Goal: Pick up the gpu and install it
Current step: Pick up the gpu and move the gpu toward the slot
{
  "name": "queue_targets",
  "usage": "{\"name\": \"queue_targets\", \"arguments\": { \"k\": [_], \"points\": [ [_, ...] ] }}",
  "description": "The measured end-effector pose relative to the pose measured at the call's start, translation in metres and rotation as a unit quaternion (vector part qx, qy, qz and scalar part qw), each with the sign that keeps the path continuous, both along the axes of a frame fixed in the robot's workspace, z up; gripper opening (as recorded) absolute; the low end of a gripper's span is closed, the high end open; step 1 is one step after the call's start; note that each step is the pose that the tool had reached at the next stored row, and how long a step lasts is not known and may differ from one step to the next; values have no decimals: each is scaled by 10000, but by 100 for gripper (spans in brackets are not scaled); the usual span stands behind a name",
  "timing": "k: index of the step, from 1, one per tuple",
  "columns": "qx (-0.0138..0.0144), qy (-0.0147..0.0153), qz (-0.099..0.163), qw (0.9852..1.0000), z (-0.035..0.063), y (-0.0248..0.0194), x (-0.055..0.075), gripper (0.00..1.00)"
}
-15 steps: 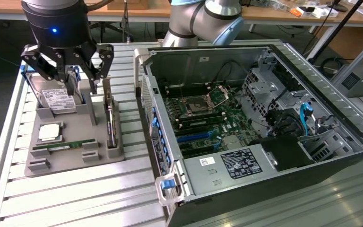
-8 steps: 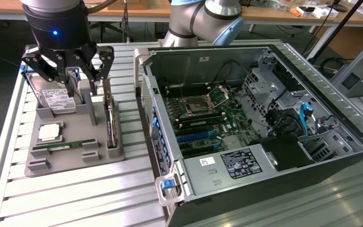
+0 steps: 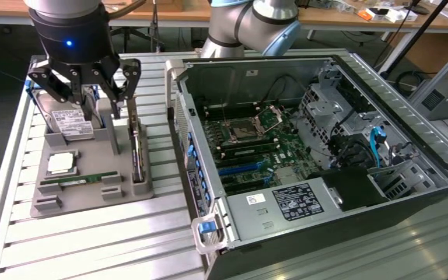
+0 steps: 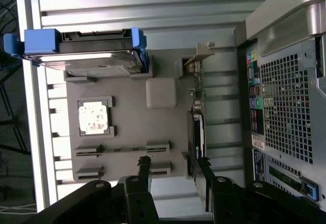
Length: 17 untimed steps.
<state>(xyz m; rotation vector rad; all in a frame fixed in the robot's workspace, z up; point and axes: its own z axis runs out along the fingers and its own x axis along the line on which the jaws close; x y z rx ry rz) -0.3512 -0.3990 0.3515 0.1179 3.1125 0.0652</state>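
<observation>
While the silver slatted aluminium table (image 3: pixel 91 245) carries everything in the scene, the biggest thing on it is the open black metal computer tower case (image 3: pixel 410 204), lying on its side with its green motherboard (image 3: pixel 263 146) exposed. Beside it, toward the exterior view's left, sits the flat grey plastic holder tray (image 3: pixel 76 201), moulded with slots and pockets for parts.

Above that tray hangs the black multi-fingered gripper (image 3: pixel 91 99), its fingers spread wide and empty. In the wrist view the gripper (image 4: pixel 173 163) has one finger close over the near end of the gpu, though I cannot tell whether it touches.

The silver boxy hard drive with a white label and blue frame (image 3: pixel 72 122) stands in the tray's far pocket (the blue frame shows plainly in the wrist view).

The gpu, a thin dark rectangular card with a silver metal end bracket (image 3: pixel 137 151), stands on edge in the tray's slot along the side nearest the case, not yet lifted.

The narrow green memory stick (image 3: pixel 80 179) stands on edge in its groove, and the small square silver processor chip (image 3: pixel 60 163) rests in its pocket just beside it.
</observation>
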Motion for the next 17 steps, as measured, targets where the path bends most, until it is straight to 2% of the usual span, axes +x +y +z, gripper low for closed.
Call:
{"name": "queue_targets", "arguments": {
  "k": [17],
  "points": [
    [0,0,0,10000,-77,0,0,48]
  ]
}}
